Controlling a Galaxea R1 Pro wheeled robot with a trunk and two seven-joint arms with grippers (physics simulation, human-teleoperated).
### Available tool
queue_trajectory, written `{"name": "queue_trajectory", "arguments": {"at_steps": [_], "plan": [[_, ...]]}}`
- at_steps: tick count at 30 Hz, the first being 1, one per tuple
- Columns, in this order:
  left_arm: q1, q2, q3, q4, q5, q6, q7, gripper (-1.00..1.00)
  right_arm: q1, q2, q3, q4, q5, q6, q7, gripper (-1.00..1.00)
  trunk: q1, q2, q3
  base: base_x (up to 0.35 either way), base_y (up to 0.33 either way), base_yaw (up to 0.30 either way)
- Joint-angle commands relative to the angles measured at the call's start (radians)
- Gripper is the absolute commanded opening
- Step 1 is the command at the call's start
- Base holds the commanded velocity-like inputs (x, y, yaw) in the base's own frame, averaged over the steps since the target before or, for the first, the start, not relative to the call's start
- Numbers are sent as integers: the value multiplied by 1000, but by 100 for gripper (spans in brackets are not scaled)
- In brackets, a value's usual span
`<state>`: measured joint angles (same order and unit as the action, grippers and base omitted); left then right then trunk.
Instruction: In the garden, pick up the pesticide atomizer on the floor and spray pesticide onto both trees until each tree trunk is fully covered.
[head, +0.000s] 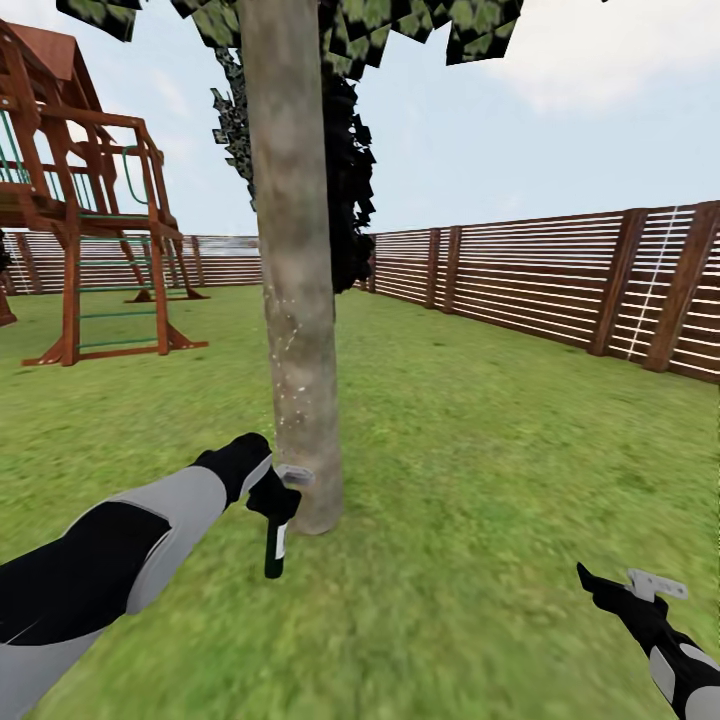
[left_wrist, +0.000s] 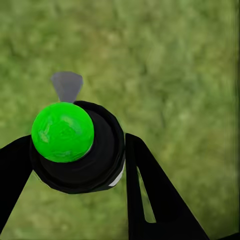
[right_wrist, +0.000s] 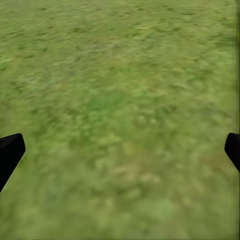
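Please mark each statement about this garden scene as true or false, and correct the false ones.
1. The left gripper holds the pesticide atomizer. True.
2. The right gripper is shut on a second sprayer. False: it is open and empty over the grass.
3. The atomizer hangs close to the tree trunk. True.
4. A stone wall rings the lawn. False: it is a brown slatted wooden fence.
5. A wooden play structure stands behind the left arm. True.
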<state>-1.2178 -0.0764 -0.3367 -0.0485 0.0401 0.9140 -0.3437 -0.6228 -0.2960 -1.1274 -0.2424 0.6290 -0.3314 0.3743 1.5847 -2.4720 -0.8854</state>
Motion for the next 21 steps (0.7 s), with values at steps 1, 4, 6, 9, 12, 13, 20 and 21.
{"name": "queue_trajectory", "arguments": {"at_steps": [1, 4, 6, 9, 12, 13, 20, 21], "plan": [[1, 1, -1, 1, -2, -1, 0, -100, 0, 0, 0, 0, 0, 0, 0, 100, 0, 0, 0, 0, -89, 0], [2, 4, 0, 2, -3, -13, 1, -100, 0, 0, 0, 0, 0, 0, 0, 100, 0, 0, 0, 0, -27, 7], [16, 4, 1, 2, -3, -63, 2, -100, 0, 0, 0, 0, 0, 0, 0, 100, 0, 0, 0, 0, -5, 151], [50, 8, 1, 3, -2, -182, 8, -100, 0, 0, 0, 0, 0, 0, 0, 100, 0, 0, 0, 0, -1, 164], [56, 53, 1, 4, 0, -272, 29, -100, 0, 0, 0, 0, 0, 0, 0, 100, 0, 0, 0, 0, 0, 21], [58, 59, 1, 5, 1, -296, 32, -100, 0, 0, 0, 0, 0, 0, 0, 100, 0, 0, 0, 0, 0, 5], [61, 65, 9, -52, 5, -292, 31, -100, 0, 0, 0, 0, 0, 0, 0, 100, 0, 0, 0, 0, 0, 1], [61, 64, 10, -96, 6, -242, 29, -100, 0, 0, 0, 0, 0, 0, 0, 100, 0, 0, 0, 0, 0, 0]]}}
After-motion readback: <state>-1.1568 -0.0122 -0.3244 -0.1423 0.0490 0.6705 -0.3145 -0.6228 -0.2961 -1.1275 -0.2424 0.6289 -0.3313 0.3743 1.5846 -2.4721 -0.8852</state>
